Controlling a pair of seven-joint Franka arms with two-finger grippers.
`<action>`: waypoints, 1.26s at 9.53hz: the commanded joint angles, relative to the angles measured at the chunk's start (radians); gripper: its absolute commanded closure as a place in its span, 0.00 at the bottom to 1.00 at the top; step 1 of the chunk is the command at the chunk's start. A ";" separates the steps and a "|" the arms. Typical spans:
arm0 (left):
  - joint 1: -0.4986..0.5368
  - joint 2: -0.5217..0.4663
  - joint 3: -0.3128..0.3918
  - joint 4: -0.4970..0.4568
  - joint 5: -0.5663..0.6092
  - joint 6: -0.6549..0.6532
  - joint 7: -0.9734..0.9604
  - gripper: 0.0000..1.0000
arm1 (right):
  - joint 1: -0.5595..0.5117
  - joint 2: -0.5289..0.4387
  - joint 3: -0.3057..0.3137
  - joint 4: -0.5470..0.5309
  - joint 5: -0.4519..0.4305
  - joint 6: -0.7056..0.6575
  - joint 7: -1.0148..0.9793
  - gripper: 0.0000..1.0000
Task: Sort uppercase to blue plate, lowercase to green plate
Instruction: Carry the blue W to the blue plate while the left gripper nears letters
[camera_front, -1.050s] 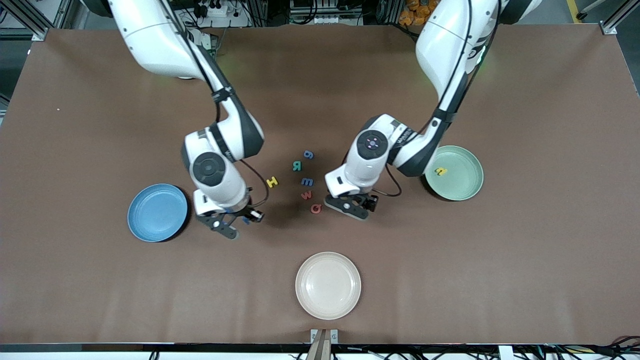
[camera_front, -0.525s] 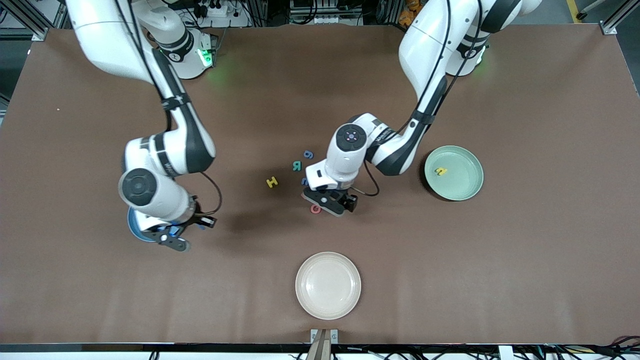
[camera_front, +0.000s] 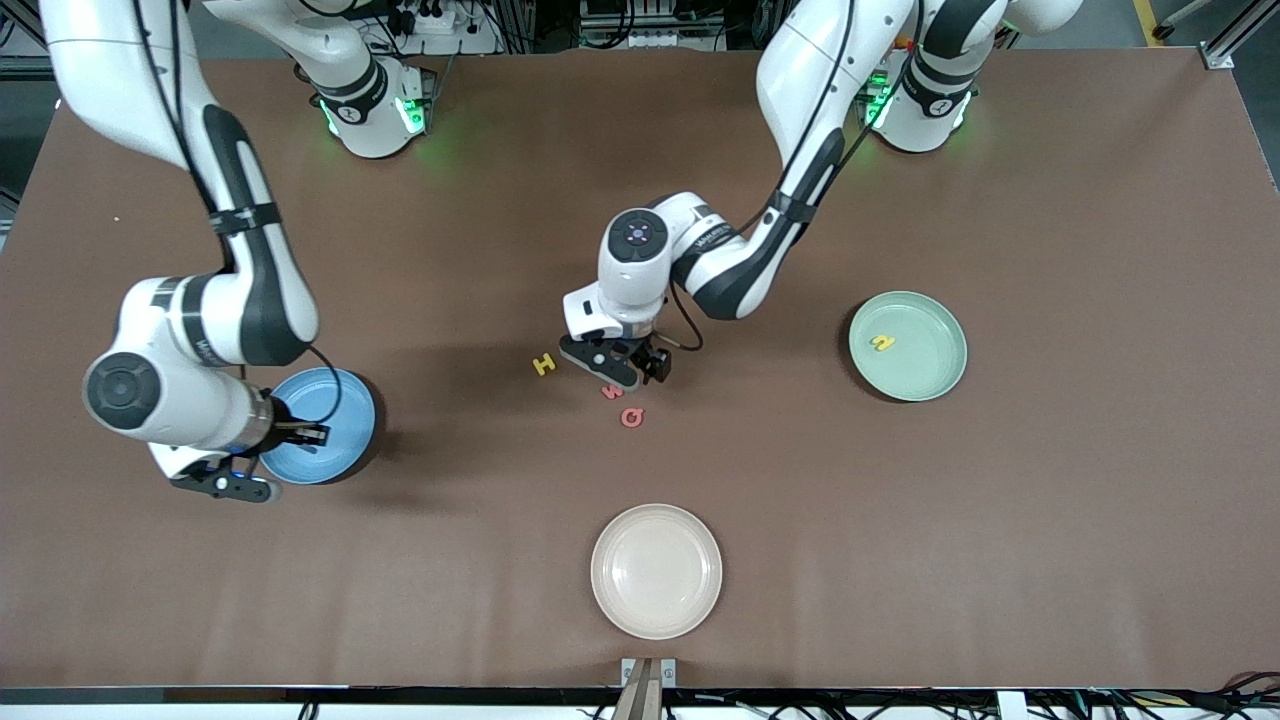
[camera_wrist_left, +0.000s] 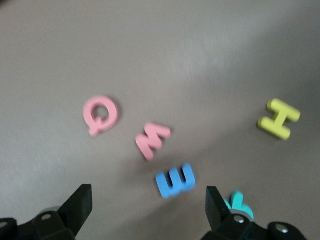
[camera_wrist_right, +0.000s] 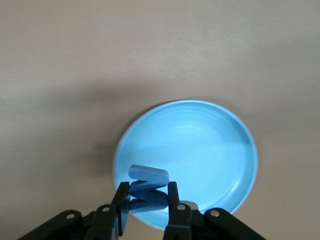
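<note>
I have the right claw (camera_wrist_right: 145, 212) pinching the blue M (camera_wrist_right: 147, 192) on edge, up over the rim of the blue plate (camera_front: 320, 440) at the right arm's end of the desk (camera_front: 1000, 550). My left claw (camera_wrist_left: 147, 210) hangs with its fingers spread wide over the letter cluster mid-desk: red Q (camera_wrist_left: 101, 114), red w (camera_wrist_left: 152, 140), blue E (camera_wrist_left: 175, 181), a green letter (camera_wrist_left: 239, 202) partly hidden by a finger, and yellow H (camera_wrist_left: 279, 118) lying apart from the rest. The green plate (camera_front: 935, 375) toward the left arm's end holds 1 yellow letter (camera_front: 881, 343). A cream plate (camera_front: 655, 610) sits nearest the front camera.
</note>
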 joint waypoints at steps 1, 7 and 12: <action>-0.027 -0.006 0.011 0.007 0.039 -0.074 -0.072 0.00 | -0.048 -0.043 0.018 -0.122 -0.012 0.094 -0.071 1.00; -0.049 -0.014 -0.030 0.008 0.025 -0.181 -0.238 0.00 | -0.077 -0.040 0.019 -0.150 -0.001 0.130 -0.069 0.00; -0.056 0.014 -0.056 0.008 0.030 -0.180 -0.338 0.00 | -0.077 -0.040 0.019 -0.153 -0.001 0.111 -0.068 0.00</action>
